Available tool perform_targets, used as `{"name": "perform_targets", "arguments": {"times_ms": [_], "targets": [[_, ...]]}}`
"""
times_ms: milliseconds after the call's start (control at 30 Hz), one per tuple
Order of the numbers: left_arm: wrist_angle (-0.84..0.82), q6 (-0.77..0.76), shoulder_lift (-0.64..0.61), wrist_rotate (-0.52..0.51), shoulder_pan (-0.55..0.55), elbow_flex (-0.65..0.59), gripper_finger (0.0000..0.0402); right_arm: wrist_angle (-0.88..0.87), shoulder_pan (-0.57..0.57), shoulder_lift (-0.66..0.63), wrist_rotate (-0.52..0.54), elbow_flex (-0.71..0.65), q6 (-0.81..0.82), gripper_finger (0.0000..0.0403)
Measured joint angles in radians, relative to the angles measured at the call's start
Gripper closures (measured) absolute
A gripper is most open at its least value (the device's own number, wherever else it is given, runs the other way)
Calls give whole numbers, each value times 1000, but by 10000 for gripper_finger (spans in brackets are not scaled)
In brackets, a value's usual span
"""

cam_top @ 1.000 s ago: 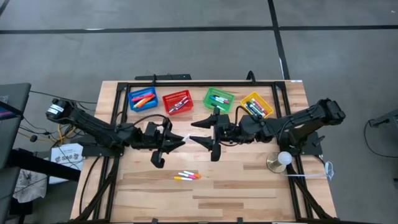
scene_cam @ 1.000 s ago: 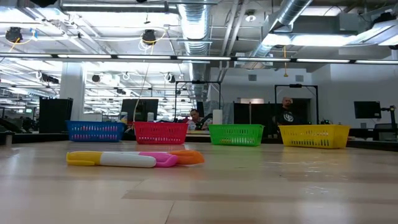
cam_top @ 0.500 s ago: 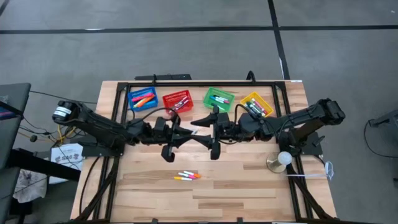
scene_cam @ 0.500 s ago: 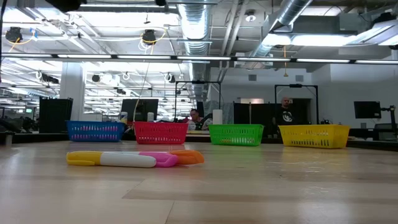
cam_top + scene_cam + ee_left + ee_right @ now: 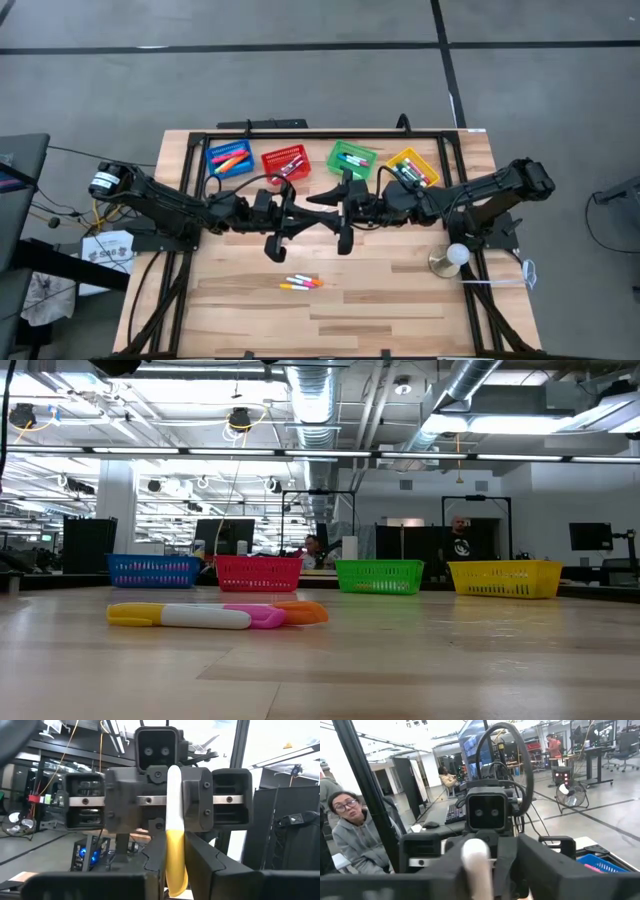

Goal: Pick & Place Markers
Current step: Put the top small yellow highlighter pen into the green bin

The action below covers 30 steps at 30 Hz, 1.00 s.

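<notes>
- Marker with a yellow cap hangs mid-air above table centre, pinched in the nearly closed left gripper.
- Right gripper, at its three o'clock, half-closed around the white end; seat it fully before the left lets go.

marker's yellow end behind fingers

Wooden table with four baskets in a row along its far edge: blue, red, green, yellow. Loose markers near the middle; white ball on a stand at right.
</notes>
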Motion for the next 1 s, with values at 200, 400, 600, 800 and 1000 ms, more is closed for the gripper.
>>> {"name": "perform_targets", "arguments": {"times_ms": [200,400,600,800,1000], "targets": [[-2,-2,0,-5,1,0,346,2,1,0,-15,0,-9,384],[-2,-2,-5,-2,0,0,339,11,1,0,-21,0,15,372],[-2,-55,-35,6,7,0,321,24,1,-1,-47,0,12,382],[-19,-50,-47,4,7,0,275,45,1,-1,-53,0,0,386],[-250,27,-113,-40,7,0,228,18,-11,-11,-54,0,-20,386]]}}
